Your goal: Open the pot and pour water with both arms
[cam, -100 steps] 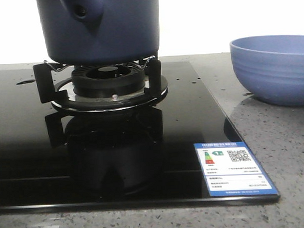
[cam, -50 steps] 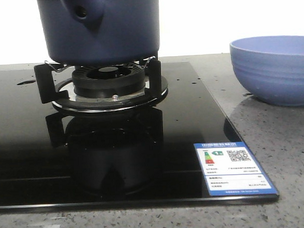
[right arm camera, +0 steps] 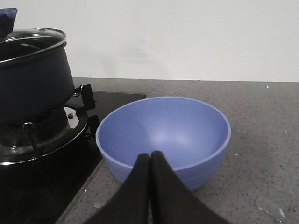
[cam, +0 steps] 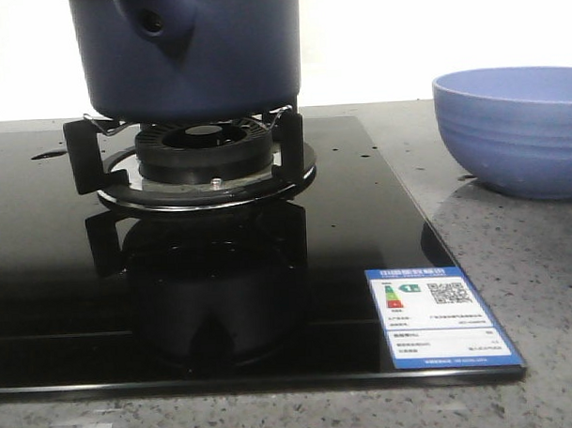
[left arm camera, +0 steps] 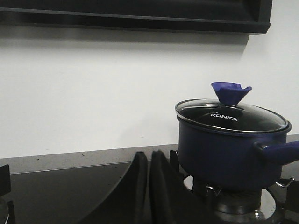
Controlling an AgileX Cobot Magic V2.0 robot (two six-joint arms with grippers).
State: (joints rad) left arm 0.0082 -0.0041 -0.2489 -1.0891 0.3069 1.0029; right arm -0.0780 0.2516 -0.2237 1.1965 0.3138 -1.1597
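The dark navy pot (cam: 194,53) stands on the gas burner (cam: 204,156) of the black glass hob. In the left wrist view the pot (left arm camera: 224,151) carries a glass lid (left arm camera: 231,116) with a blue knob (left arm camera: 230,92), and its blue handle (left arm camera: 278,151) sticks out sideways. My left gripper (left arm camera: 148,156) is shut and empty, a little short of the pot. My right gripper (right arm camera: 150,156) is shut and empty, at the near rim of the periwinkle bowl (right arm camera: 163,137); the pot (right arm camera: 32,79) stands beyond it to one side. Neither gripper shows in the front view.
The periwinkle ribbed bowl (cam: 513,131) stands on the grey speckled counter (cam: 513,262) right of the hob. A blue and white energy label (cam: 440,317) sticks to the hob's front right corner. A white wall rises behind, with a dark shelf (left arm camera: 140,14) above.
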